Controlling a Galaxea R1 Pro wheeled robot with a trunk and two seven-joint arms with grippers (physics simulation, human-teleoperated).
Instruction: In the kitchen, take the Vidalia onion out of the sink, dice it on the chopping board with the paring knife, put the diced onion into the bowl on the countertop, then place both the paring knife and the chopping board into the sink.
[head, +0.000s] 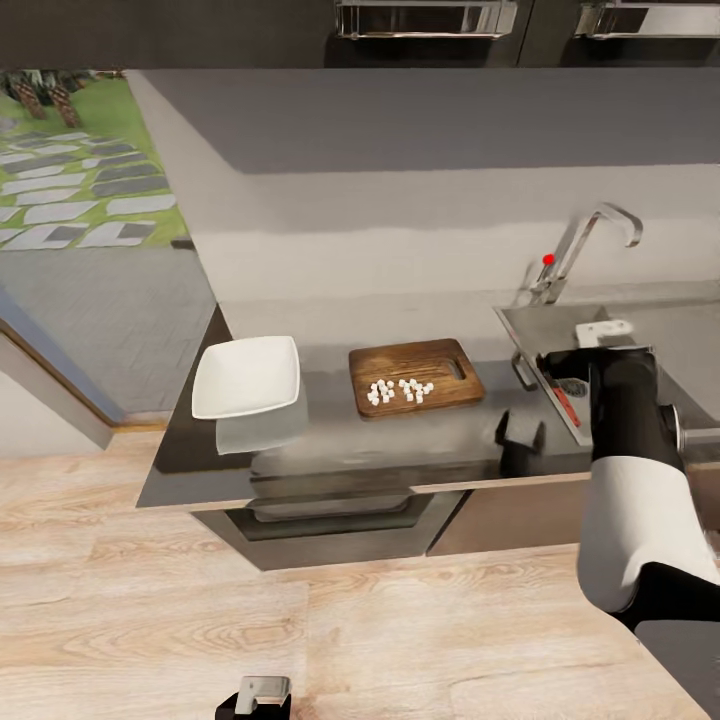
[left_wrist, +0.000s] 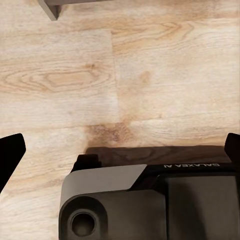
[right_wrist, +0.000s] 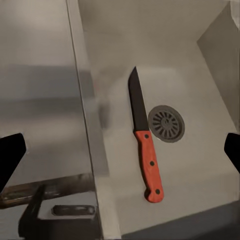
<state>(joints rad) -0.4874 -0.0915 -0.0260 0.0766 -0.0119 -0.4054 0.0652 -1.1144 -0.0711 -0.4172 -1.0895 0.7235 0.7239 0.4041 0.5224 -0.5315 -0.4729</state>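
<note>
The paring knife (right_wrist: 149, 159) lies flat on the floor of the sink (right_wrist: 190, 65), its red handle beside the round drain (right_wrist: 166, 123). My right gripper (right_wrist: 120, 154) hangs open above it, holding nothing. In the head view a red sliver of the knife (head: 566, 402) shows beside my right arm over the sink (head: 528, 322). The chopping board (head: 452, 385) rests on the countertop (head: 400, 445) with whitish bits of diced Vidalia onion (head: 400, 391) on it. To its left stands the white bowl (head: 245, 375). My left gripper (left_wrist: 120, 150) is open over the wooden floor.
A grey tap (head: 590, 240) with a red knob (head: 548, 259) stands behind the sink. An oven front (head: 330, 515) sits under the countertop. A window (head: 80, 160) onto a garden is at the left. Wooden floor (head: 250, 630) lies in front of the cabinets.
</note>
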